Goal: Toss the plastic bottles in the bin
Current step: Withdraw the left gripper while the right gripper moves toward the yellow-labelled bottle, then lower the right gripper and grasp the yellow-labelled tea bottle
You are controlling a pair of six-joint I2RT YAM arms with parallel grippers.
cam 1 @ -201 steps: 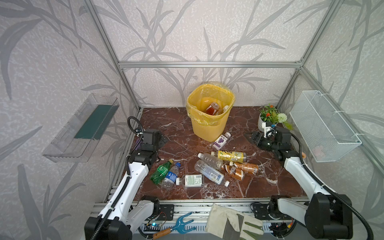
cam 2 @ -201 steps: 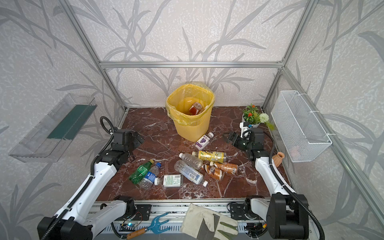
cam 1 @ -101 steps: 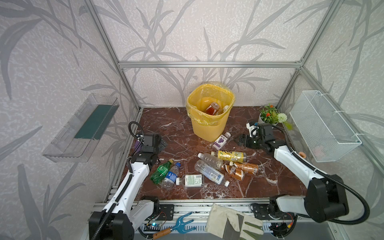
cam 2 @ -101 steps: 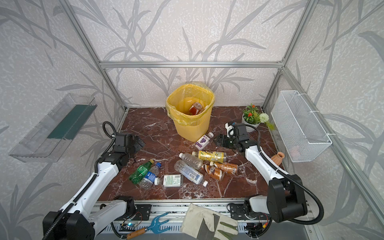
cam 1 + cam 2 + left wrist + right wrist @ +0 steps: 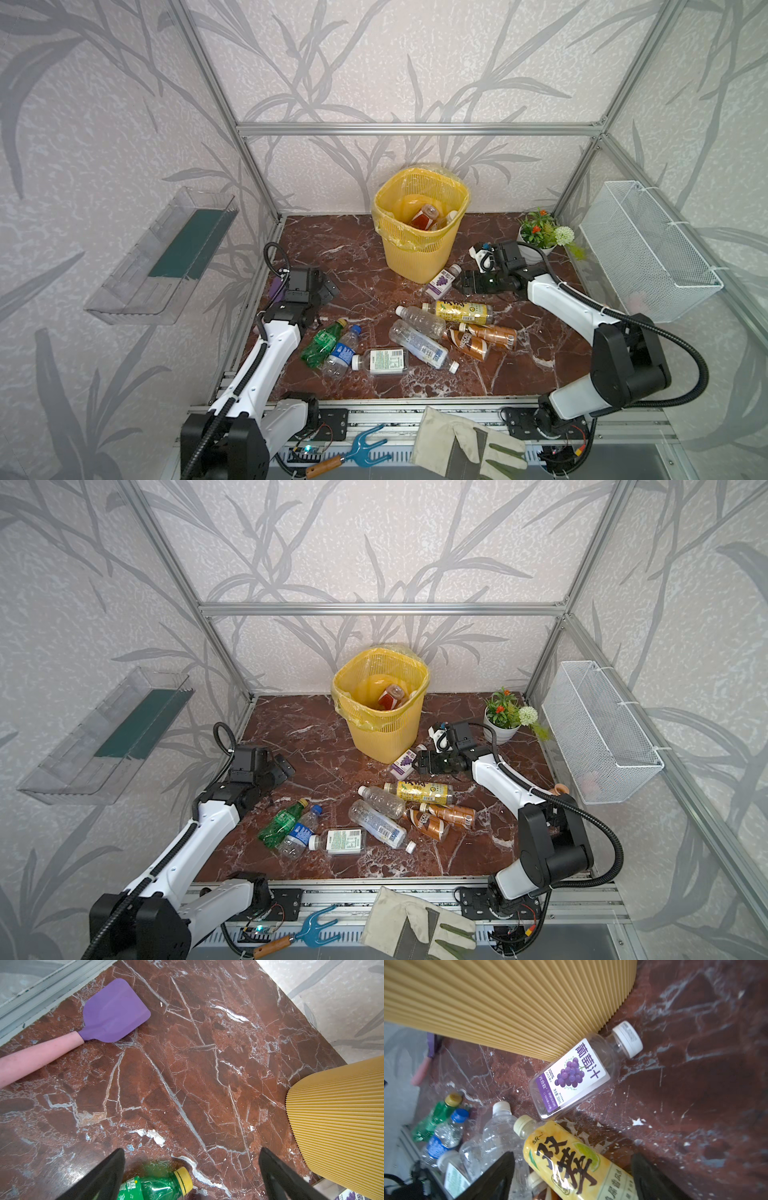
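Purple-labelled grape juice bottle (image 5: 575,1076) lies on its side on the surface, touching the foot of the bin (image 5: 419,257). Since a second ago the right arm has swung over from beside the flower pot (image 5: 536,241), and the right jaws now sit just beside this bottle, spread and empty. This looks like the approach for the next pick.

The left arm has eased toward the green bottle (image 5: 153,1186). The left jaws hang wide and empty, with its yellow cap showing between them.

A red-labelled bottle (image 5: 424,216) already lies inside the bin, while about nine remain on the surface.

The bin wall crowds one side of the grape bottle, and the yellow-labelled bottle (image 5: 459,312) lies near its base. A purple spatula (image 5: 113,1012), a wire basket (image 5: 648,257) and a glove (image 5: 465,444) lie well clear.
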